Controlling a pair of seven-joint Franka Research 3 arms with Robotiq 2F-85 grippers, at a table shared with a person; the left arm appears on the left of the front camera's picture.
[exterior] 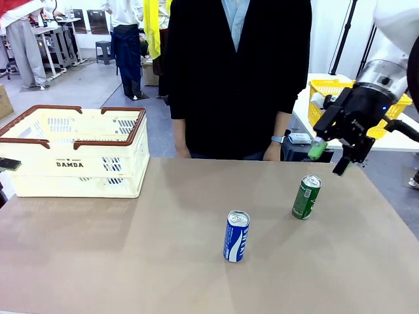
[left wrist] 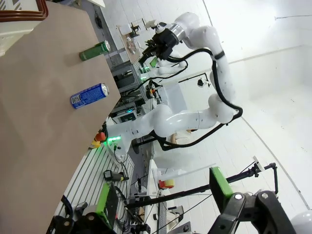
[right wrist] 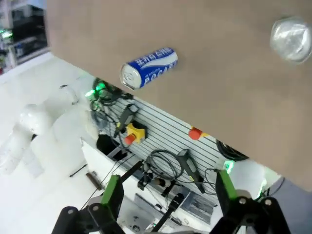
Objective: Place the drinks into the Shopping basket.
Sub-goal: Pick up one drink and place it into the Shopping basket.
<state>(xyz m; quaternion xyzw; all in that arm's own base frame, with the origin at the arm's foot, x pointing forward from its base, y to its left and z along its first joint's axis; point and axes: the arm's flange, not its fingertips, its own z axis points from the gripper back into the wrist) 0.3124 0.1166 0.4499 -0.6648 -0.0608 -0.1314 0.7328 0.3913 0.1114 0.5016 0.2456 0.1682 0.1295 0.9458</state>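
Note:
A dark green can stands right of the table's middle, and a blue can with white lettering stands nearer the front. The light green can is out of view. The cream Shopping basket with a brown rim sits at the far left. My right gripper hangs open, just above and to the right of the dark green can. The right wrist view shows its open gripper, the blue can and the green can's silver top. My left gripper is open and holds nothing, far from both cans.
A person in a dark jacket stands at the far edge, one hand by the table. A yellow mesh basket sits on another table behind my right arm. Bare tabletop lies between the basket and the cans.

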